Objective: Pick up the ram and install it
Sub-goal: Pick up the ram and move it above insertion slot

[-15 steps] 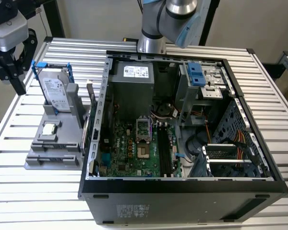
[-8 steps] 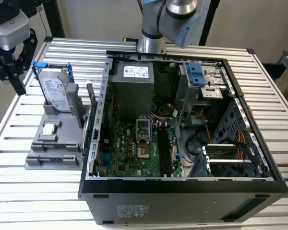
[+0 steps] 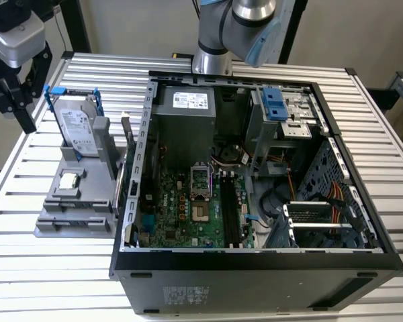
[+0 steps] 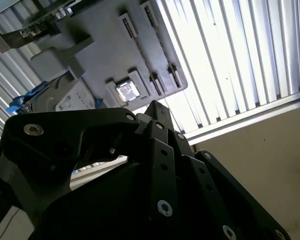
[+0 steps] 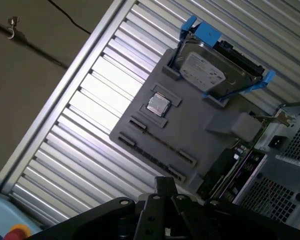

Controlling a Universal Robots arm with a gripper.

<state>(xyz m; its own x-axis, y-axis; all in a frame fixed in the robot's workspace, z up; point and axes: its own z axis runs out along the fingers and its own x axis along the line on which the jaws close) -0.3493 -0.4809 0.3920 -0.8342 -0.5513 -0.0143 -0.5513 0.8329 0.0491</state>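
Gripper (image 3: 12, 97) hangs over the table's (image 3: 87, 70) edge at the exterior view's left; claw width cannot be told. Ram (image 5: 228, 167) stands on edge in the slots at the gray holder's (image 3: 74, 215) front end, untouched. Judgement: descend squarely, grip the flat faces mid-length, and avoid the case wall (image 3: 140, 168).

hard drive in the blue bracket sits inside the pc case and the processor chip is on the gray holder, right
Not inside: the exterior view shows the hard drive on the gray holder, outside the pc case. The processor chip is on that holder too.
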